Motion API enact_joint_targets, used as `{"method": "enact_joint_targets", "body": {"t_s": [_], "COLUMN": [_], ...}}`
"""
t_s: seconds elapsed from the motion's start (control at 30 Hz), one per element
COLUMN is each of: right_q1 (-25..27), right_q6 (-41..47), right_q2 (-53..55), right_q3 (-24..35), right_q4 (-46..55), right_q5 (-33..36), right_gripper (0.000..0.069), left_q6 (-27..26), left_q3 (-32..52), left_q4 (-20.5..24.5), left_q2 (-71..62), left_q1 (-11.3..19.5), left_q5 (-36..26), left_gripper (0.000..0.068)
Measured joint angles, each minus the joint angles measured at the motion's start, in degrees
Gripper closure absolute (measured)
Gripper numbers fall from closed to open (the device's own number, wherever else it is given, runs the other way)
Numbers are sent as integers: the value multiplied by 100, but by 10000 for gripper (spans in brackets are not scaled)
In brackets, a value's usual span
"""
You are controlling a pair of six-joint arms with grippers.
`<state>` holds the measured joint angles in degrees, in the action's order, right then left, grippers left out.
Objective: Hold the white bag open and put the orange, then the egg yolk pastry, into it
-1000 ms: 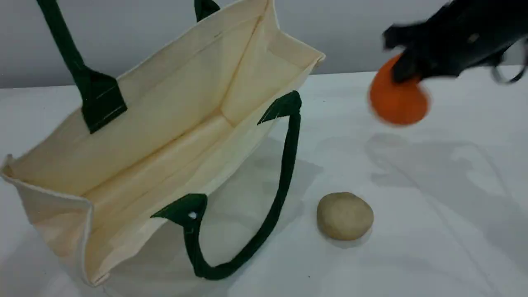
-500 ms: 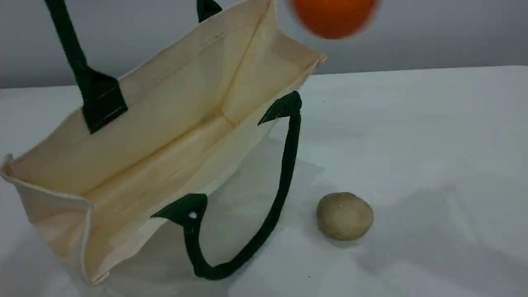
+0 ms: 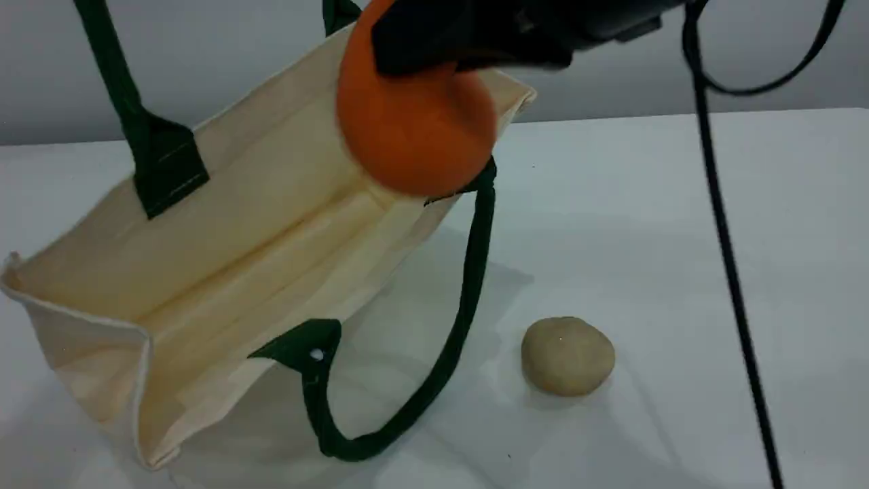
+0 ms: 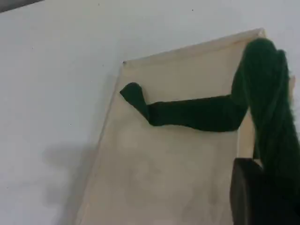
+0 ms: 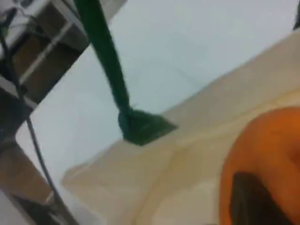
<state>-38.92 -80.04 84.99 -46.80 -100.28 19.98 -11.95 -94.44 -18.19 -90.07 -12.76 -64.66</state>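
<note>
one change: orange (image 3: 417, 136) now over white bag (image 3: 224, 224) mouth, no longer far right; right gripper (image 3: 434, 47) clenched on it, left gripper (image 4: 251, 197) clamping handle (image 4: 267, 89); drop next.

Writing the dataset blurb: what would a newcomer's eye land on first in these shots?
The orange, bright against the pale scene, hangs in the right claw over the right end of the white bag's open mouth. The bag fills the left half of the table, with one green handle pulled up out of view. The egg yolk pastry sits alone to the bag's right.
</note>
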Motion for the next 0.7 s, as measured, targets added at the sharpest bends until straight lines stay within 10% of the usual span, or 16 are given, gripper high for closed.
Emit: {"method": "enact_joint_targets", "body": {"t_s": [0.7], "right_q1": [-202], "right_q6": [50], "right_q2": [1802], "right_q3": [-1328], "right_q4": [42], "right_q5": [706], "right_gripper": [648], "left_q6": [0], "left_q3": [0], "left_q4": [0], "left_q2": [0], "left_q1": [0], "left_q5": [-42], "left_gripper": [602]}}
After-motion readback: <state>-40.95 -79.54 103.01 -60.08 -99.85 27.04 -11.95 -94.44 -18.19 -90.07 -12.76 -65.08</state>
